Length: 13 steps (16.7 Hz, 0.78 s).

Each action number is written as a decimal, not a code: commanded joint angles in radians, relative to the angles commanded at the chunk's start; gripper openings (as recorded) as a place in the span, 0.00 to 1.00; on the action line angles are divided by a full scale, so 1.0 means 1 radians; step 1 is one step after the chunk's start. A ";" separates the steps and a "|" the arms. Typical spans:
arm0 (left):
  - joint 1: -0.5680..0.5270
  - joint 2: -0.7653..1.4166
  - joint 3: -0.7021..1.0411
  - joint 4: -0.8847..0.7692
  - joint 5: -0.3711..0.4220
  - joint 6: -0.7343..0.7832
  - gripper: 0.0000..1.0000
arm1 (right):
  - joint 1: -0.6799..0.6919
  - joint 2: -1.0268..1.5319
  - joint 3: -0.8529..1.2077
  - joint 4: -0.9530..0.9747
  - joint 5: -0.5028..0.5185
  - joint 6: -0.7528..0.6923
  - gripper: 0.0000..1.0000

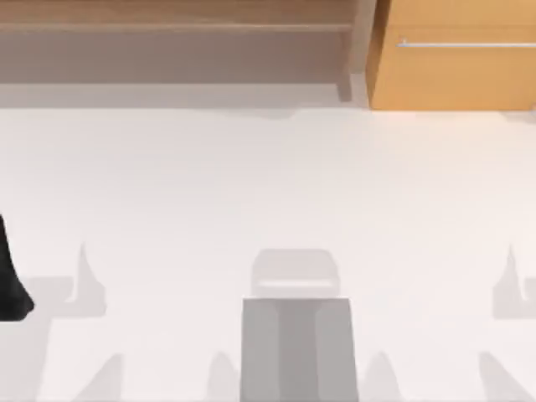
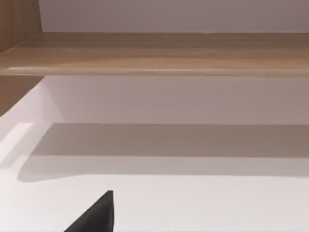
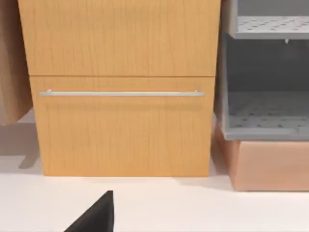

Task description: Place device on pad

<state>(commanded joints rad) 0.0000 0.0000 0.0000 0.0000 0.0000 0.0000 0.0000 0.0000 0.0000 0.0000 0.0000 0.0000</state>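
The task looks to be at its very start. Nothing is held and nothing has been set down, and where the device and the pad lie I cannot tell from these views, so finding, grasping, carrying and placing all remain to be done.

The left gripper (image 2: 96, 217) appears as a dark wedge low in the left wrist view, above bare white table (image 1: 268, 184) and facing the wooden shelf (image 1: 167, 33) at the back. Whether it is open or closed I cannot tell. In the top view a dark part of the left arm (image 1: 10, 276) sits at the table's left edge. The right gripper (image 3: 96, 217) shows as the same kind of dark wedge, facing the wooden cabinet (image 1: 456, 59) with its thin metal handle (image 3: 120, 93). Its state I cannot tell either.

Room for moving seems generous, since the middle of the table is a broad flat surface. The limits are at the back: the shelf overhangs the surface on the left and centre, and the cabinet stands at the back right. Just beside the cabinet is a grey perforated rack (image 3: 265, 111), resting on a tan block (image 3: 270, 166). A grey block (image 1: 297, 343) sits at the near edge in the middle. I judge that a reach toward the back would need care under that shelf lip — elsewhere the arms can swing freely
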 joint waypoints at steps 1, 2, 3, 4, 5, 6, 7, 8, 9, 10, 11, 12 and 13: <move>0.000 0.000 0.000 0.000 0.000 0.000 1.00 | 0.000 0.000 0.000 0.000 0.000 0.000 1.00; 0.000 0.000 0.000 0.000 0.000 0.000 1.00 | 0.000 0.001 0.001 -0.001 0.000 0.000 1.00; 0.000 0.000 0.000 0.000 0.000 0.000 1.00 | -0.004 0.011 0.011 -0.010 0.001 -0.006 1.00; 0.000 0.000 0.000 0.000 0.000 0.000 1.00 | -0.010 0.032 0.032 -0.028 0.001 -0.017 1.00; 0.000 0.000 0.000 0.000 0.000 0.000 1.00 | -0.019 0.064 0.062 -0.053 0.002 -0.033 1.00; 0.000 0.000 0.000 0.000 0.000 0.000 1.00 | -0.029 0.106 0.100 -0.086 0.002 -0.054 1.00; 0.000 0.000 0.000 0.000 0.000 0.000 1.00 | -0.042 0.159 0.145 -0.126 0.002 -0.079 1.00; 0.000 0.000 0.000 0.000 0.000 0.000 1.00 | -0.055 0.223 0.196 -0.171 0.002 -0.107 1.00; 0.000 0.000 0.000 0.000 0.000 0.000 1.00 | -0.070 0.297 0.250 -0.221 0.002 -0.137 1.00; 0.000 0.000 0.000 0.000 0.000 0.000 1.00 | -0.086 0.380 0.308 -0.276 0.002 -0.170 1.00; 0.000 0.000 0.000 0.000 0.000 0.000 1.00 | -0.103 0.473 0.368 -0.334 0.001 -0.204 1.00; 0.000 0.000 0.000 0.000 0.000 0.000 1.00 | -0.120 0.572 0.429 -0.395 0.001 -0.240 1.00; 0.000 0.000 0.000 0.000 0.000 0.000 1.00 | -0.138 0.676 0.490 -0.457 0.001 -0.277 1.00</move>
<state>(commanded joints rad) 0.0000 0.0000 0.0000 0.0000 0.0000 0.0000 -0.1381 0.6757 0.4902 -0.4574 0.0014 -0.2769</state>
